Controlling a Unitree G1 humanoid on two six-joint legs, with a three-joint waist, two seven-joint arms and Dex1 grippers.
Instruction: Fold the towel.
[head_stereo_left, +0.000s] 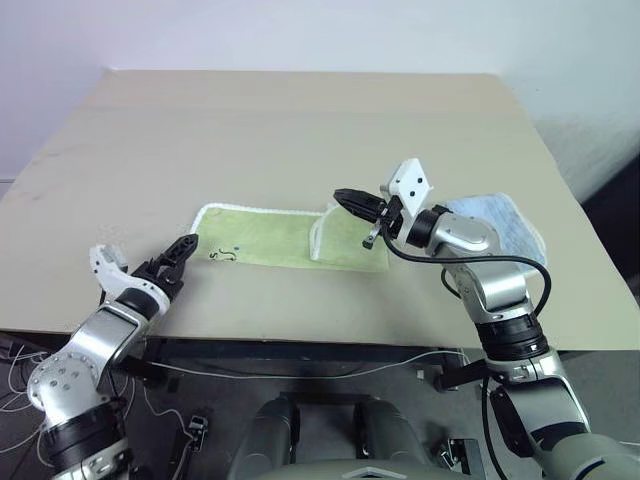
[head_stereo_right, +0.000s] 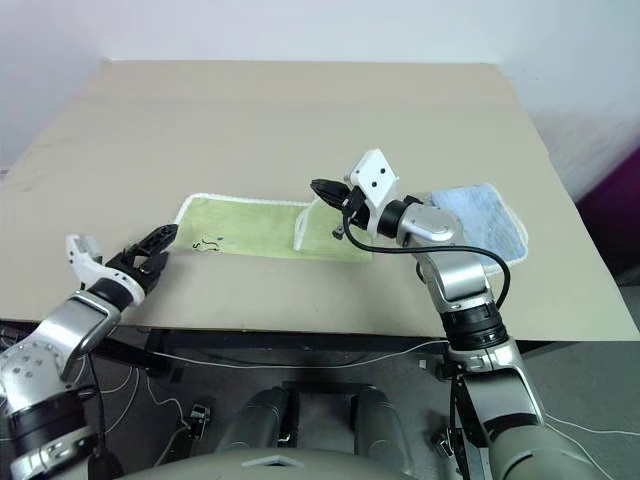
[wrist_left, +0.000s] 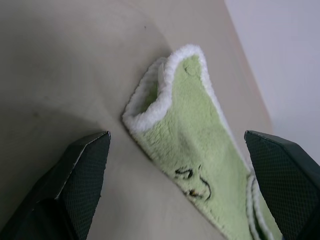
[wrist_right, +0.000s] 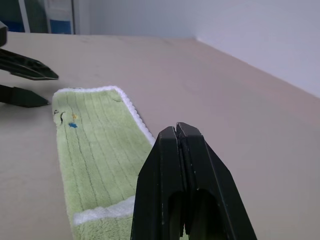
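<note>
The towel (head_stereo_left: 270, 240) lies flat on the table as a long light yellow-green strip. Its right end is folded back over itself, with a white edge (head_stereo_left: 318, 235) standing up slightly. A black scribbled mark (head_stereo_left: 226, 256) sits near its left end. My left gripper (head_stereo_left: 186, 255) is open, low over the table just off the towel's left end. In the left wrist view that end of the towel (wrist_left: 195, 135) lies between its fingers (wrist_left: 80, 175). My right gripper (head_stereo_left: 345, 198) is shut with nothing in it and hovers above the folded right end. Its closed tips (wrist_right: 177, 130) point along the towel (wrist_right: 95, 150).
A light blue folded cloth (head_stereo_left: 500, 225) lies on the table right of the towel, under my right forearm. The beige table (head_stereo_left: 300, 120) stretches far behind the towel. Its front edge (head_stereo_left: 300, 340) runs close below both grippers.
</note>
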